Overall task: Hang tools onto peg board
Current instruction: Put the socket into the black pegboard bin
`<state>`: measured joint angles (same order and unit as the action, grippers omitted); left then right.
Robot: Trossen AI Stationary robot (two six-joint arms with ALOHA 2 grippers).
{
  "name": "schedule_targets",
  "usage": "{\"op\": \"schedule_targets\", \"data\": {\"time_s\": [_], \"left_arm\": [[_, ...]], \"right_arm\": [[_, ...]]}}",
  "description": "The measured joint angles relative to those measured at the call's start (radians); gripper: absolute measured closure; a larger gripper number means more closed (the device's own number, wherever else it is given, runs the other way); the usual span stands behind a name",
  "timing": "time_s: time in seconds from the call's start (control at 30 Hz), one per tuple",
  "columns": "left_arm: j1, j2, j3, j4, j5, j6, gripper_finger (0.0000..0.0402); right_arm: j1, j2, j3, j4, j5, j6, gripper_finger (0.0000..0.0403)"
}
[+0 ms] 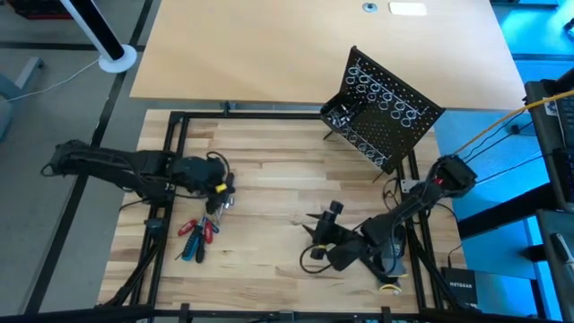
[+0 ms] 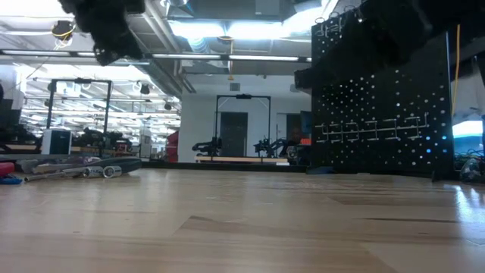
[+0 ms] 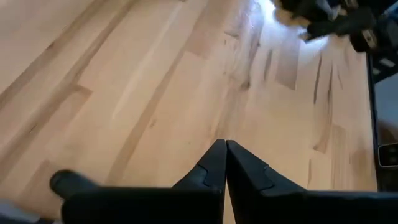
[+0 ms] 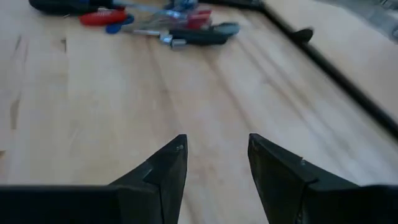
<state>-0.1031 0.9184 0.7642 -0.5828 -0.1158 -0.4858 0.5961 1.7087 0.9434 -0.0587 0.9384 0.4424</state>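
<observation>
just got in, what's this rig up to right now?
Nothing is held yet. The tools lie in a pile on the table's left side, and the peg board stands at the back right. The left gripper is shut and empty, close by the pile. The right gripper is open over bare wood, facing the tools.

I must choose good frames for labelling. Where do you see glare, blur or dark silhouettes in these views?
Low view: peg board is a backlit silhouette against bright ceiling lights. Left wrist view: glare on the table at the far end. Right wrist view: the tools look soft and blurred. High view: evenly lit.
</observation>
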Motion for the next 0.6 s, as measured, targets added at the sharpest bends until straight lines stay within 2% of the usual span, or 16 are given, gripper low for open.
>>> {"op": "schedule_targets", "data": {"time_s": [0.13, 0.37, 0.6], "left_arm": [[-0.02, 0.107, 0.02, -0.01, 0.002, -0.014, 0.0402], [-0.049, 0.271, 0.019, -0.139, 0.002, -0.083, 0.0401], [-0.034, 0.401, 0.019, -0.099, -0.006, -0.079, 0.0401]], "right_arm": [[0.0, -0.052, 0.003, 0.014, 0.012, -0.045, 0.0231], [0.0, -0.07, 0.002, 0.117, -0.002, -0.023, 0.0231], [0.0, -0.066, 0.002, 0.133, -0.004, -0.004, 0.0231]]}}
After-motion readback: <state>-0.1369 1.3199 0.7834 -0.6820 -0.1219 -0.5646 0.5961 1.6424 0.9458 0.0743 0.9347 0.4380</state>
